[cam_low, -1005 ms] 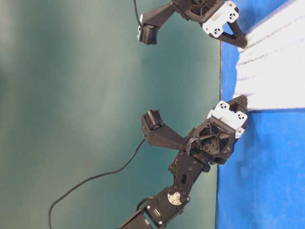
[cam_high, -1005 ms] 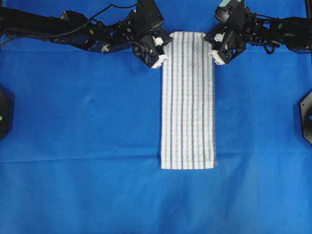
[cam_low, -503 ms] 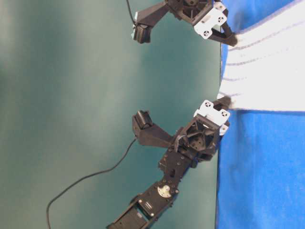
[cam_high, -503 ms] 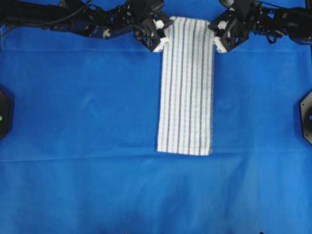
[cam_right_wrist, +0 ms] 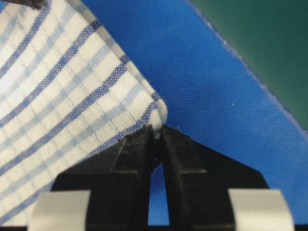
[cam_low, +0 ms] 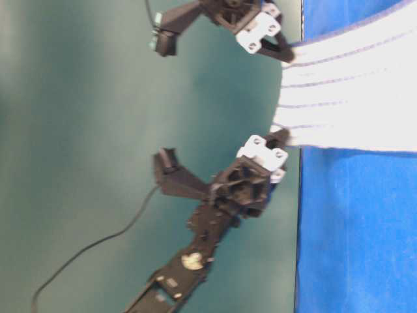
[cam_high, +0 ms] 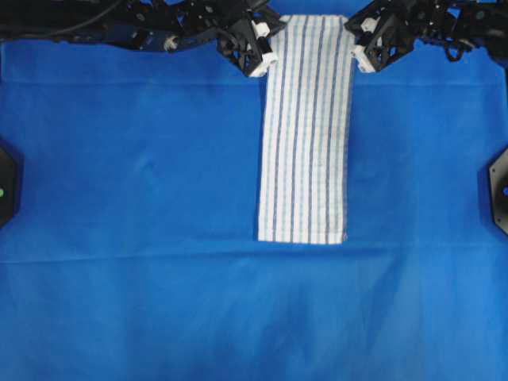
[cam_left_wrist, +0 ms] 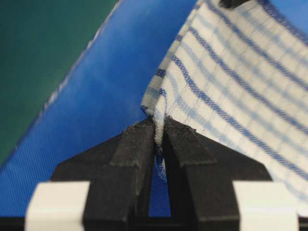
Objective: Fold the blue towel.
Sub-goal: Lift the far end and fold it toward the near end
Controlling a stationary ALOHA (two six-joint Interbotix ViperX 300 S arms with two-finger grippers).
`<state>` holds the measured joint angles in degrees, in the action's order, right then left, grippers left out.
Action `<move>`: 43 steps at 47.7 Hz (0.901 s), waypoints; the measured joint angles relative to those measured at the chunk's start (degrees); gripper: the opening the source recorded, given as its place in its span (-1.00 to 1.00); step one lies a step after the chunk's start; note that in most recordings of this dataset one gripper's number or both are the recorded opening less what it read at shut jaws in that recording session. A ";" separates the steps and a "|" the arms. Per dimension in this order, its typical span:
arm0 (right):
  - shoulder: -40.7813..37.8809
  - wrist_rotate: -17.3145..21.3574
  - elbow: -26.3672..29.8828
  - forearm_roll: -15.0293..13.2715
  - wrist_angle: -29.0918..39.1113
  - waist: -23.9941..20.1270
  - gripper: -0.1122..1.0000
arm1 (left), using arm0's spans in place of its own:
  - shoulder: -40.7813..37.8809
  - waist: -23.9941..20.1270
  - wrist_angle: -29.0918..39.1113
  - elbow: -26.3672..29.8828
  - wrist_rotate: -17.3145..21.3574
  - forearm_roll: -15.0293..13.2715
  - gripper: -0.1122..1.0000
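Note:
The blue towel, white with thin dark-blue and light-blue stripes, is folded into a long narrow strip running from the far table edge toward the middle. My left gripper is shut on its far left corner, and the wrist view shows the hem pinched between the black fingertips. My right gripper is shut on the far right corner. In the table-level view the held end is lifted and stretched between both grippers, past the table edge. The near end lies flat on the table.
A plain solid-blue cover spreads over the whole table. Black fixtures sit at the left edge and the right edge. Beyond the far edge is a green backdrop with a dangling cable.
Both grippers have moved toward the far edge and upward, carrying the towel's far corners. The towel's near end has slid away along the table.

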<state>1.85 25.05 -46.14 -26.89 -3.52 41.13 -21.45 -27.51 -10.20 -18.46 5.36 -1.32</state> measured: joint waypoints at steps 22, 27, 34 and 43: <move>16.17 2.99 -8.70 0.53 4.39 -13.97 -0.66 | 10.02 9.23 1.58 -9.58 4.92 0.00 -0.75; 18.63 4.57 -10.72 0.79 4.92 -18.72 -0.66 | 11.95 11.43 1.58 -12.13 4.92 0.00 -0.75; 21.09 7.03 -12.48 0.97 5.89 -24.87 -0.66 | 14.15 15.56 0.88 -15.47 4.48 0.00 -0.75; 21.71 9.67 -13.18 0.97 8.44 -32.34 -0.66 | 14.59 20.74 0.79 -17.05 3.43 0.00 -0.75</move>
<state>23.55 34.72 -59.33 -25.93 4.92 8.79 -6.86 -6.77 -9.40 -35.51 8.79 -1.32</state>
